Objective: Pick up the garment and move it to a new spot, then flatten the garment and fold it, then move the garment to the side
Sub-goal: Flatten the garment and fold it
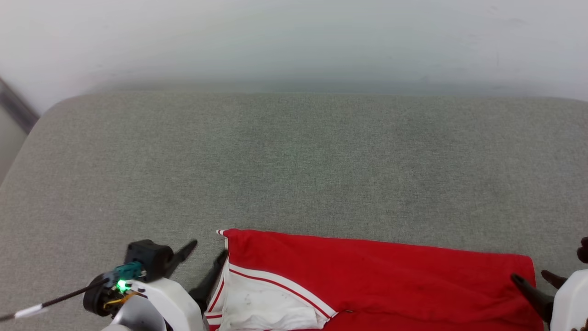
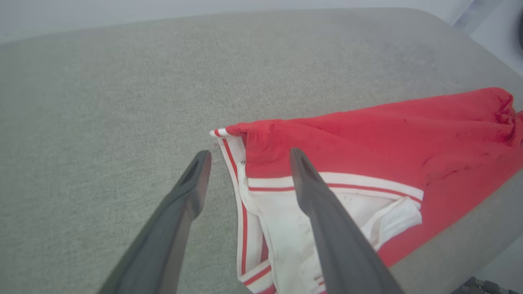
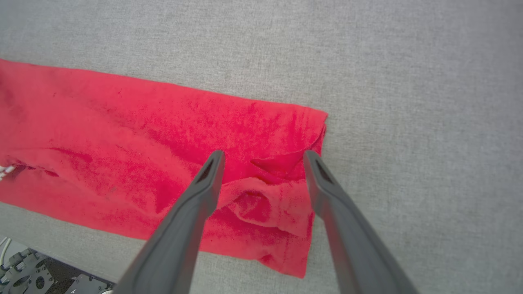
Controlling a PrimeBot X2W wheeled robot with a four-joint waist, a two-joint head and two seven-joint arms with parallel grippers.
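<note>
The garment [image 1: 381,280] lies as a folded red strip along the near edge of the grey cushion, with a white striped sleeve showing at its left end. My left gripper [image 1: 210,250] stands open at that left end; in the left wrist view the garment [image 2: 367,134] has its striped corner between the spread fingers of the left gripper [image 2: 247,157], which hold nothing. My right gripper [image 1: 533,277] is open at the right end. In the right wrist view a rumpled corner of the garment [image 3: 143,134] lies under the wide-apart fingers of the right gripper [image 3: 263,157].
The grey fabric surface [image 1: 294,161] stretches far beyond the garment up to a pale wall [image 1: 294,37]. Its rounded left corner drops off at the far left. Dark robot base parts [image 3: 32,277] show below the cushion's near edge.
</note>
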